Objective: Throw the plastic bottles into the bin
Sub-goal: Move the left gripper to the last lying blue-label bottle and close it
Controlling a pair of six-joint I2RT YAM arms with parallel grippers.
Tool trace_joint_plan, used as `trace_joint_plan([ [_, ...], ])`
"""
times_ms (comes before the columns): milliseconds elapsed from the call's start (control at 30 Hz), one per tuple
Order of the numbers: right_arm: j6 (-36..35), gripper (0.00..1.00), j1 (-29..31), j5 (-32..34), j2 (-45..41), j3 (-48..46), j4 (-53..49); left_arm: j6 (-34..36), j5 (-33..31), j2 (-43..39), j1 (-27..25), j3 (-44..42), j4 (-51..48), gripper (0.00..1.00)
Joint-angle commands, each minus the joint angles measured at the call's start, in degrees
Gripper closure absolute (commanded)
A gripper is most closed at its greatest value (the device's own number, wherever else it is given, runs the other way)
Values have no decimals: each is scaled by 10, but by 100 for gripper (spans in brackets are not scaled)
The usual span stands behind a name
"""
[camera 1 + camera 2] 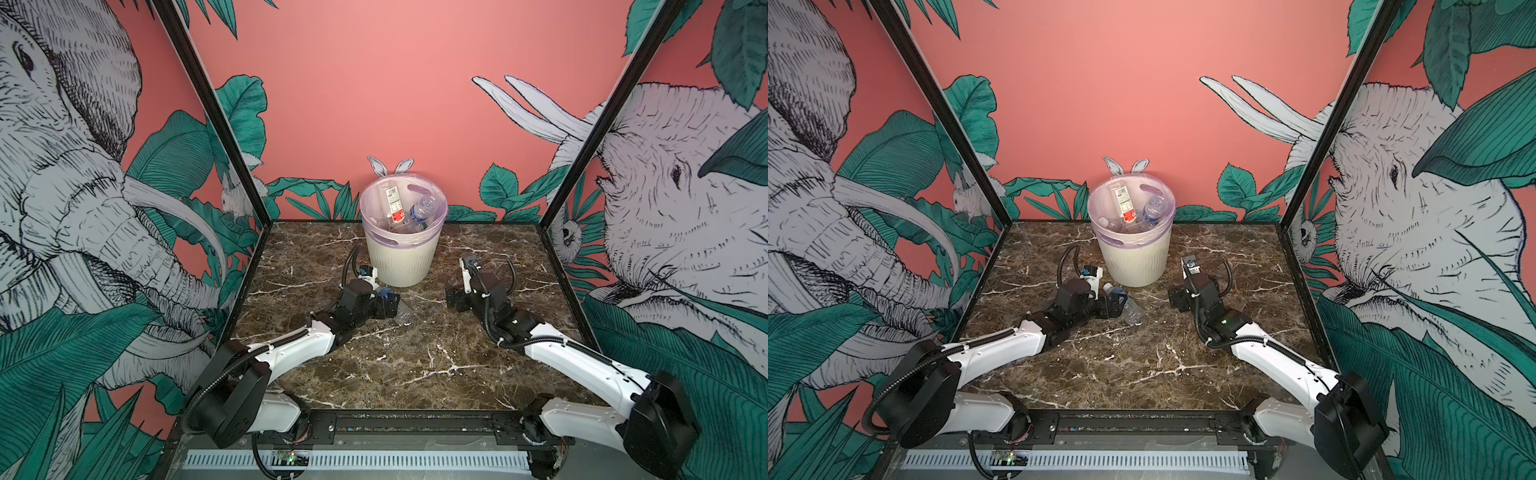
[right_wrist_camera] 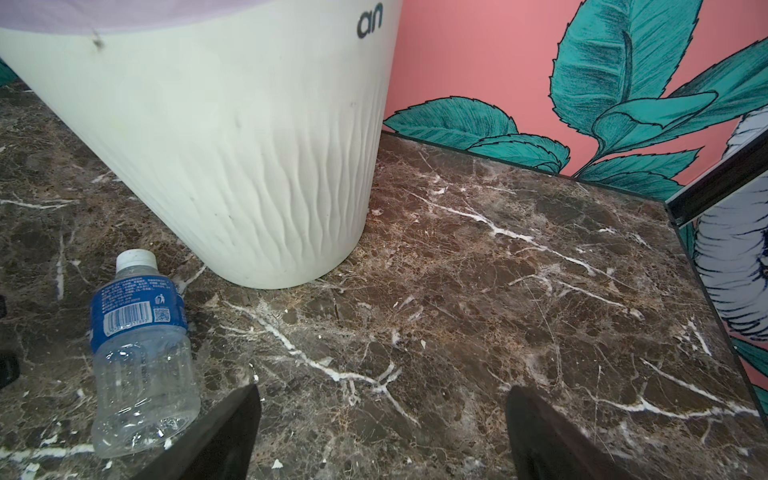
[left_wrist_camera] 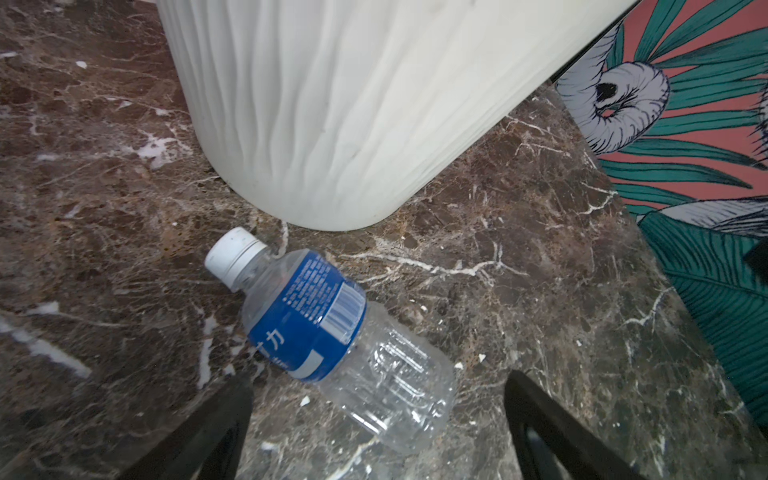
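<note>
A clear plastic bottle (image 3: 332, 332) with a white cap and a blue label lies on its side on the marble, cap toward the bin (image 1: 401, 257). It also shows in both top views (image 1: 402, 316) (image 1: 1130, 311) and in the right wrist view (image 2: 141, 357). My left gripper (image 3: 378, 382) (image 1: 388, 305) is open, its fingers on either side of the bottle's clear lower end without touching it. My right gripper (image 2: 382, 390) (image 1: 456, 298) is open over bare marble, right of the bottle. Several bottles (image 1: 392, 203) lie inside the cream bin with its lilac liner (image 1: 1129, 239).
The brown marble table (image 1: 415, 365) is boxed in by black frame posts (image 1: 232, 145) and painted walls on three sides. The bin stands at the back centre, just beyond both grippers. A black rail (image 1: 415, 424) runs along the front edge, between the arm bases.
</note>
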Motion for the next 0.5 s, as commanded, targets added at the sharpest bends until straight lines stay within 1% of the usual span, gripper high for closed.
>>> trace_joint_plan([
  [0,11,6,-7,7,-9,-5,37,-56,-66,9,-23,27,-49,5],
  [100,19,6,-14,2,-9,-6,35,-98,-141,8,-51,39,-82,6],
  [133,20,6,-15,-1,-9,-6,34,-113,-152,9,-55,42,-87,6],
  [233,26,6,-17,-5,-8,-5,31,-160,-175,16,-59,55,-108,8],
  [467,29,6,-21,-7,-9,-6,31,-208,-195,51,-60,88,-151,10],
])
